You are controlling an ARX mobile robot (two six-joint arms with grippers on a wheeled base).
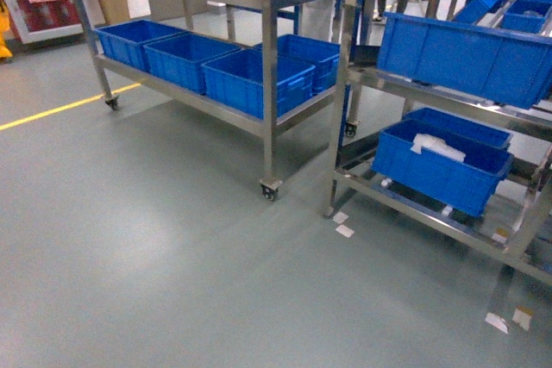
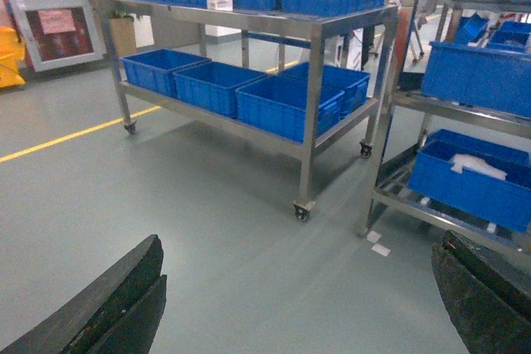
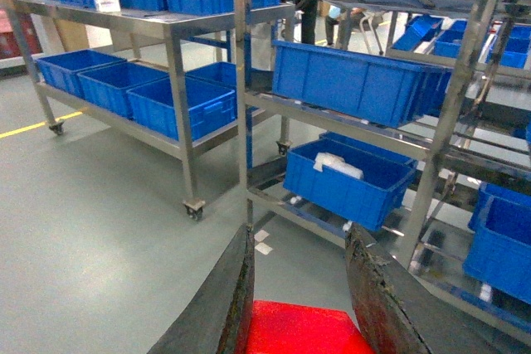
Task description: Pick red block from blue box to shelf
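The red block point(image 3: 303, 329) is held clamped between the fingers of the right gripper point(image 3: 299, 304), low in the right wrist view. The left gripper point(image 2: 290, 304) is spread wide and empty. The shelf point(image 1: 345, 109) stands ahead, well apart. The block should be kept level and gripped firmly while a bare tier is approached. Blue boxes are seen on the shelves; the block's stud is cut off.

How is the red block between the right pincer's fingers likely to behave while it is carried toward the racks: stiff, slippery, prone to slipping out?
The red block shows flat, even faces and a straight edge between the right pincer fingers, so it probably stays stiff. Its smooth-looking surface could be slippery. Only its top shows, so the grip's depth cannot be judged.
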